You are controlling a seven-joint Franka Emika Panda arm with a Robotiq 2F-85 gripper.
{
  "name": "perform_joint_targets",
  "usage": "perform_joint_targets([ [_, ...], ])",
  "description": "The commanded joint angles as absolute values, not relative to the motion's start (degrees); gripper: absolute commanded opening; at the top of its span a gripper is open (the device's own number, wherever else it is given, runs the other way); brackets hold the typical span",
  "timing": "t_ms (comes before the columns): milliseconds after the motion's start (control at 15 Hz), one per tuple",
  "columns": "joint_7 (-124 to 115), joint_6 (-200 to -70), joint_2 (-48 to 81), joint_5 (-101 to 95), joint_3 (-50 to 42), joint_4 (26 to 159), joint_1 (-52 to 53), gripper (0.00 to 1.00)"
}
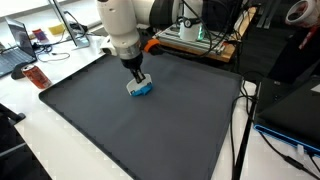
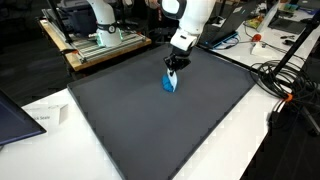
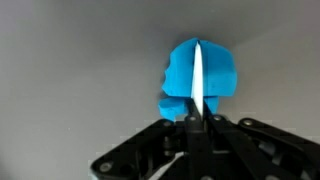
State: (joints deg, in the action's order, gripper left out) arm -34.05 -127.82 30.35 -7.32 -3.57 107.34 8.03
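Closest to the lens is the tool (image 3: 197, 117), black fingers clenched tight. They look pinched on the thin white strip (image 3: 198, 70) that runs down the middle of the blue piece (image 3: 218, 75), so as far as I can tell it's grasping that. The piece is bright sky blue, rounded and a bit lumpy round the edges. In both exterior views it reads as blue below with white on top, directly under the tool tips and down at the dark grey mat (image 1: 120, 130). Can't tell if it's resting there or just barely lifted.

Going left to right in an exterior view: way off to the left of the tool there's a laptop (image 1: 14, 48) and a small reddish thing (image 1: 37, 76) on the white surface (image 1: 40, 140), both well apart from the tool. Then comes the mat, with the tool and blue piece toward its far edge. Right of the tool, black cables (image 1: 243, 120) run just past the mat's edge.
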Motion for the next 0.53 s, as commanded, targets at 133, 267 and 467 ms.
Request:
perform_joint_targets([
  [133, -31.2, -128.9, 35.0, -6.3, -3.8, 107.5, 7.3, 0.01],
  [267, -31.0, -129.1, 34.5, -6.5, -3.8, 108.3, 7.5, 0.01],
  [467, -30.3, -128.8, 32.9, -6.9, -4.0, 110.3, 7.5, 0.01],
])
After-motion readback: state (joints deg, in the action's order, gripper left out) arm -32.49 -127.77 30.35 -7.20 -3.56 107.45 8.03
